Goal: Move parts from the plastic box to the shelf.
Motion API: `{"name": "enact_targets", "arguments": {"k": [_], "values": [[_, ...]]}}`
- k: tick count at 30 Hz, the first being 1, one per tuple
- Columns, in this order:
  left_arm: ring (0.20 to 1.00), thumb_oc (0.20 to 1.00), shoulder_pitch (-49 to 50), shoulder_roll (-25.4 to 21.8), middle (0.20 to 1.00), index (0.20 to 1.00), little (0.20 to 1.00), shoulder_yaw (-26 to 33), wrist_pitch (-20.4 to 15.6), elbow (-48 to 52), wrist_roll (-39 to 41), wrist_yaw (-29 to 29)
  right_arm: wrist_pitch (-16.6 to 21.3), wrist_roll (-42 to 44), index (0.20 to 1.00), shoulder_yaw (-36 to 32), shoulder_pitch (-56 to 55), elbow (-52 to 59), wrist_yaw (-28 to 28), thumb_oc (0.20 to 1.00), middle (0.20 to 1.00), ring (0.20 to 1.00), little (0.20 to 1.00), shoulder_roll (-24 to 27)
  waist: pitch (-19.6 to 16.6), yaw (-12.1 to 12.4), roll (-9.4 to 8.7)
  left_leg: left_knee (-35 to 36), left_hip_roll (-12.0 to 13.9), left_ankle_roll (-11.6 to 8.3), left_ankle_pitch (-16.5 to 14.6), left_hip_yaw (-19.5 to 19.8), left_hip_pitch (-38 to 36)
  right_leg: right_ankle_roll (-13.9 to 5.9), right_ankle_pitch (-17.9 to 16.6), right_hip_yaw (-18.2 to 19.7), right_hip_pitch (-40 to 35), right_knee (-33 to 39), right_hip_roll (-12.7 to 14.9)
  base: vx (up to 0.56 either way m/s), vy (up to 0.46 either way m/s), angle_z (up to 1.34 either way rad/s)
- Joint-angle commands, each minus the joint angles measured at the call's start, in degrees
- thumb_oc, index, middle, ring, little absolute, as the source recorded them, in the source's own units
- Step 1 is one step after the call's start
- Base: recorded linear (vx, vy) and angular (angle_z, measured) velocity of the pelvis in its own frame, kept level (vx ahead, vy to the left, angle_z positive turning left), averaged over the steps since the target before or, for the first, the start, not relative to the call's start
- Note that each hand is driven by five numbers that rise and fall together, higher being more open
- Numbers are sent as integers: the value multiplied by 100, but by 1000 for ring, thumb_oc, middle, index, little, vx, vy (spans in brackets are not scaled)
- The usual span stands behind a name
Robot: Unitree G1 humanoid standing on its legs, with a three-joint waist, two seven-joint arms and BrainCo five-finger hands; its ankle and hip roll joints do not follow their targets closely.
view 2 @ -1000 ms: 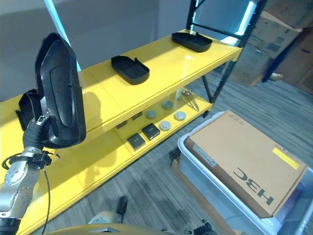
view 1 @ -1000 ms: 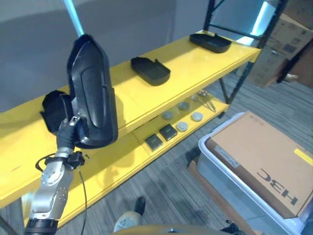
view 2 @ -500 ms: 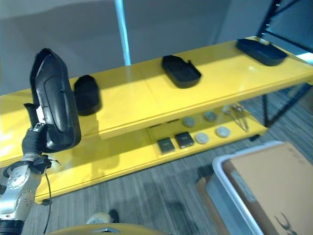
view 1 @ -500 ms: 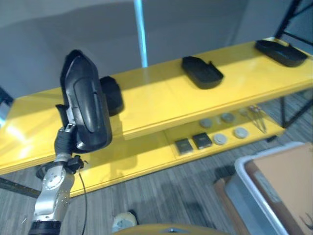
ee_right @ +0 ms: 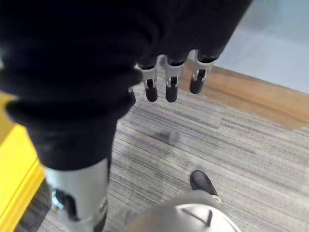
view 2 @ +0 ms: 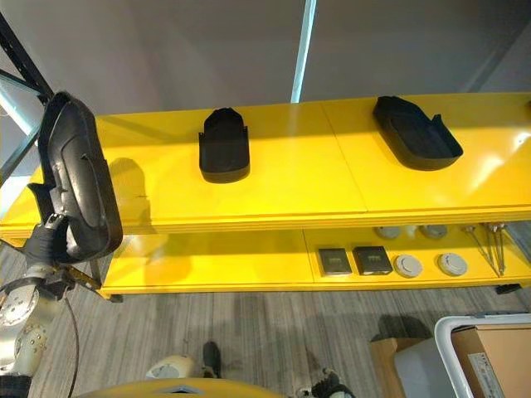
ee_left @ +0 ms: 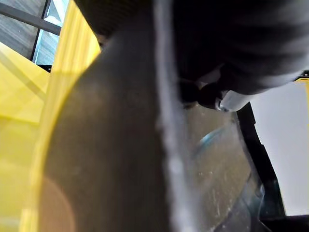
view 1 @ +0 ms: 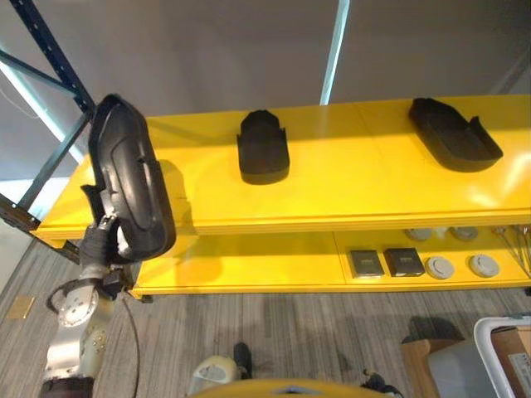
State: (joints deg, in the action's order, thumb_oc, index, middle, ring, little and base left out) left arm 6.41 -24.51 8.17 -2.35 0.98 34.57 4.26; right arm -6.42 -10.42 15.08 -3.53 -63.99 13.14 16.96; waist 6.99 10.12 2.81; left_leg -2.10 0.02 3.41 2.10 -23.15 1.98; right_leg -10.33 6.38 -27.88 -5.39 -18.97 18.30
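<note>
Black moulded plastic part (view 1: 129, 191) stands upright in the gripping left hand (view 1: 101, 242), ready for the yellow shelf (view 1: 348, 178); right hand (ee_right: 169, 82) hangs relaxed.

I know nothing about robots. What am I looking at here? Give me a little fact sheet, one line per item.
Held part: long black part, upright, in left robot hand
Right robot hand: fingers relaxed, holding nothing, above the floor
Top shelf: two black parts lying apart
Lower shelf: two dark squares, round discs

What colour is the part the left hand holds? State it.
Black; the part in the left hand shows best in the left eye view.
</note>
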Motion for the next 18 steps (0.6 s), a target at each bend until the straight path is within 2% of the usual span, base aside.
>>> {"name": "enact_targets", "arguments": {"k": [1,2,4,5,6,8,9,10,12,14,18], "values": [[200,200,-551,-379,200,200,200,95,-717,166,-152,-88,86,422,1000,-143,-186,137,44,1000,1000,1000,1000,154,150,-272,66,-349,82,-8,-612,656,100,-19,-477,833,1231,-1964,1,32,-44,39],[200,200,-653,-480,200,200,200,-2,-692,180,-1,74,72,472,1000,-171,-217,274,12,1000,1000,1000,1000,169,275,-475,80,-216,10,-10,-531,807,-40,65,-804,1179,1643,-1726,-237,32,-100,43],[200,200,-754,-537,200,200,200,-48,-638,220,49,186,86,457,1000,-173,-225,329,-18,1000,1000,1000,1000,163,335,-589,42,-188,-5,-79,-583,952,-119,74,-873,1347,1708,-1187,-367,47,-195,35],[200,200,-834,-561,200,200,200,-62,-569,288,36,255,135,416,1000,-189,-231,351,-21,1000,1000,1000,1000,146,391,-663,-25,-216,-6,-138,-643,1063,-156,58,-924,1433,1621,-518,-437,74,-246,31],[200,200,-857,-562,200,200,200,-62,-536,327,21,282,149,394,1000,-199,-235,362,-14,1000,1000,1000,1000,134,411,-691,-51,-234,-1,-161,-666,1105,-167,46,-948,1450,1565,-237,-464,93,-302,42],[200,200,-706,-498,200,200,200,-124,-610,476,47,330,17,329,1000,-218,-297,540,24,1000,1000,1000,1000,52,454,-766,-191,-302,37,-173,-713,1346,-220,-39,-1272,1777,1499,332,-532,153,-371,75],[200,200,-572,-412,200,200,200,-80,-508,673,81,281,-122,346,1000,-193,-364,729,-37,1000,1000,1000,1000,144,392,-741,-225,-245,231,-370,-544,1357,-264,39,-956,1643,1096,889,-705,203,-389,91],[200,200,-591,-349,200,200,200,-110,-421,739,71,312,-76,336,1000,-170,-347,661,-74,1000,1000,1000,1000,204,331,-705,-263,-240,337,-513,-430,1348,-230,75,-900,1546,842,1170,-765,179,-314,78],[200,200,-634,-262,200,200,200,-158,-287,847,31,390,-76,339,1000,-174,-301,627,-66,1000,1000,1000,1000,276,254,-672,-330,-317,490,-641,-351,1291,-156,142,-877,1446,568,1503,-838,103,-181,42],[200,200,-663,-191,200,200,200,-186,-181,931,61,430,-228,518,1000,-187,-270,708,-8,1000,1000,1000,1000,375,195,-672,-368,-377,622,-747,-286,1272,-63,221,-851,1396,455,1685,-921,53,-130,33],[200,200,-672,-132,200,200,200,-197,-91,956,88,412,-444,668,1000,-302,-317,880,11,1000,1000,1000,1000,495,154,-702,-381,-392,789,-836,-189,1214,34,313,-790,1288,388,1784,-1004,22,-82,19]]}}
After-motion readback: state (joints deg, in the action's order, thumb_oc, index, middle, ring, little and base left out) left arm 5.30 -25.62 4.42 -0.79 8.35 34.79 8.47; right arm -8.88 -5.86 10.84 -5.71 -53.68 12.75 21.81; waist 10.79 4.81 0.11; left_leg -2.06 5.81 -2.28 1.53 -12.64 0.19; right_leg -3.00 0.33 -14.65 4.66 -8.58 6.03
